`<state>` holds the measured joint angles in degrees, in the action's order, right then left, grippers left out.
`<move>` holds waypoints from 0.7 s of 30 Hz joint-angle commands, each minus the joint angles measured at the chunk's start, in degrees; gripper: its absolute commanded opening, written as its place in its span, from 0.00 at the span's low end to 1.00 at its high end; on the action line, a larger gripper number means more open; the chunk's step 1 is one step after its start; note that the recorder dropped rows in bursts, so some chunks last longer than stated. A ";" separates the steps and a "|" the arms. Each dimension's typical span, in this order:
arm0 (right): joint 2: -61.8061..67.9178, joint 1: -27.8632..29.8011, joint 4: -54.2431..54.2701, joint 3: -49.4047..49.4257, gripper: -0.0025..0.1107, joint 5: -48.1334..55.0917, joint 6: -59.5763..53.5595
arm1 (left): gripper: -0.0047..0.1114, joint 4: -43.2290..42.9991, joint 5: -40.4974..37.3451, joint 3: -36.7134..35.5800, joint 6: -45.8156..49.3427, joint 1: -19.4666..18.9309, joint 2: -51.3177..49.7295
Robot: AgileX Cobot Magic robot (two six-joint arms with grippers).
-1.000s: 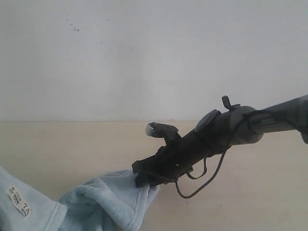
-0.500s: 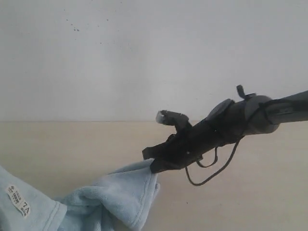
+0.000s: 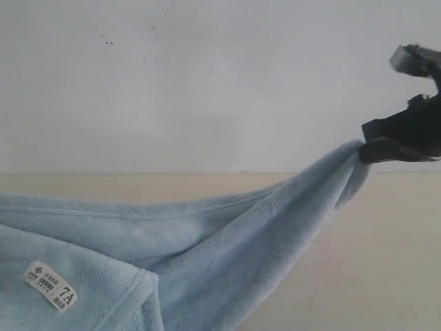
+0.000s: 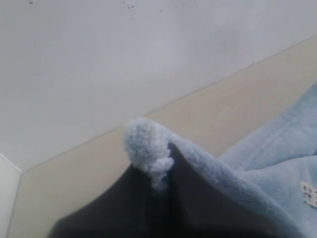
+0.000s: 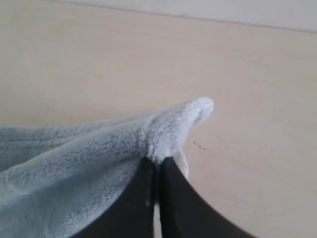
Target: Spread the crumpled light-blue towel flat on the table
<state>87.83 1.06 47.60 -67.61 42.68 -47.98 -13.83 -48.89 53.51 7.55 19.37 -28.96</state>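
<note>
The light-blue towel [image 3: 207, 248] stretches from the lower left of the exterior view up to the right, lifted above the beige table [image 3: 372, 276]. Its white label [image 3: 52, 286] shows at the lower left. My right gripper [image 3: 363, 146] is shut on one towel corner at the upper right; the right wrist view shows that corner [image 5: 176, 126] pinched at the black fingertips [image 5: 171, 171]. My left gripper [image 4: 161, 171] is shut on another fluffy corner [image 4: 146, 148], seen only in the left wrist view; the exterior view does not show it.
An off-white wall with small dark specks [image 3: 107, 38] rises behind the table. Bare tabletop [image 5: 257, 74] lies beyond the held corner in the right wrist view and also at the lower right of the exterior view.
My right gripper has travelled far up and to the right with the towel corner, drawing the cloth out into a long taut span. The towel now fills the lower left of the view.
</note>
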 commanded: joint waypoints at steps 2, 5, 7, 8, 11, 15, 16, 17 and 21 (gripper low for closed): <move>-7.31 1.87 -2.67 0.29 0.02 1.94 2.20 | 0.07 -1.45 1.86 -0.14 -0.69 -0.14 2.09; -9.94 1.87 -7.83 0.29 0.02 2.31 6.70 | 0.07 -2.34 1.86 -0.14 -0.69 0.13 2.31; -11.66 1.87 -13.92 0.29 0.02 2.43 10.91 | 0.07 -2.34 1.86 -0.14 -0.69 0.97 2.31; -12.31 1.87 -17.35 0.29 0.02 2.43 12.84 | 0.07 -1.95 1.86 -0.27 -0.69 1.49 2.31; -14.30 1.87 -22.86 0.29 0.02 2.43 17.06 | 0.07 -1.83 2.67 -2.30 -0.43 3.39 2.31; -15.91 1.87 -22.91 0.29 0.02 2.66 17.16 | 0.07 -1.57 7.76 -8.17 2.39 5.47 2.31; -16.19 1.87 -22.91 0.29 0.02 2.93 17.44 | 0.07 -1.57 9.28 -9.56 2.86 5.59 2.07; -16.46 1.87 -23.15 0.29 0.02 3.24 17.45 | 0.07 -1.57 10.84 -11.03 3.80 5.84 1.81; -17.42 1.87 -23.48 0.29 0.02 3.50 17.92 | 0.07 -2.07 16.75 -15.11 6.53 5.88 -0.70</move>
<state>71.55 2.61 24.55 -67.33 46.38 -30.72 -15.46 -37.53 40.80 12.01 24.77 -27.98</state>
